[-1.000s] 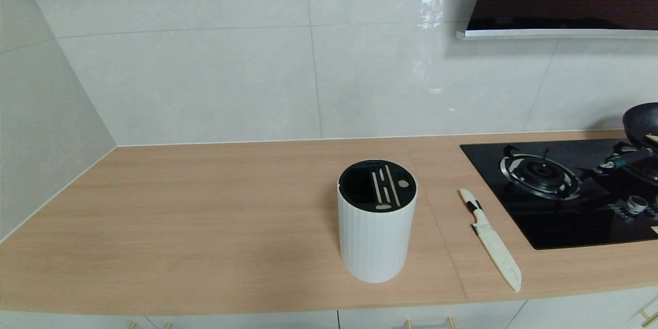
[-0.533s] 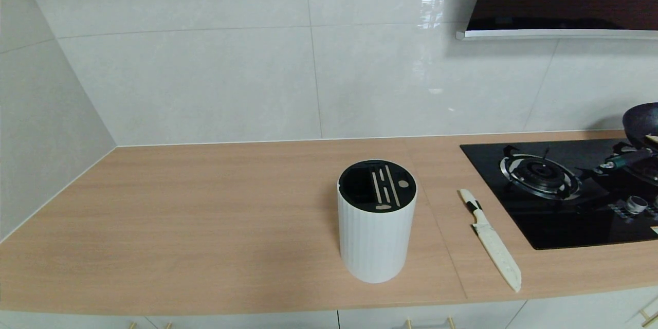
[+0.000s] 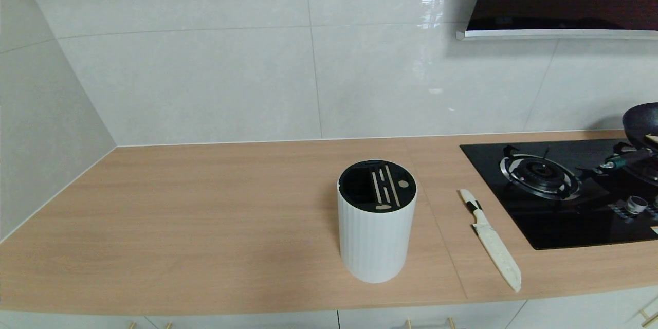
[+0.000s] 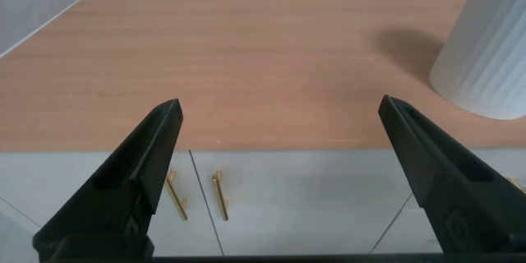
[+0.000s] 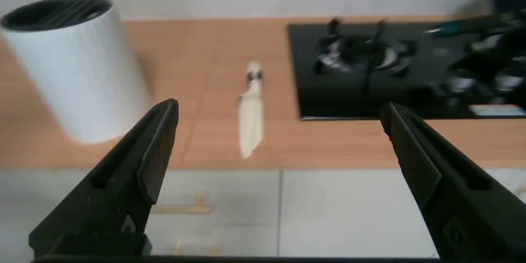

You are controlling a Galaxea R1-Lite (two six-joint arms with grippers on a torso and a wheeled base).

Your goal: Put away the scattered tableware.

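On the counter (image 3: 205, 216) the knife (image 3: 491, 240) lies flat between the white holder (image 3: 377, 226) and the stove (image 3: 560, 200), well apart from the right gripper (image 5: 279, 108), its fingers spread wide; the left gripper (image 4: 278, 107), equally spread, is well away from the holder; the head view reveals the holder's slotted top.

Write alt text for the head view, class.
A white ribbed cylindrical knife holder with a black slotted top stands on a light wooden countertop; a cream knife lies flat to its right, beside a black glass gas hob.
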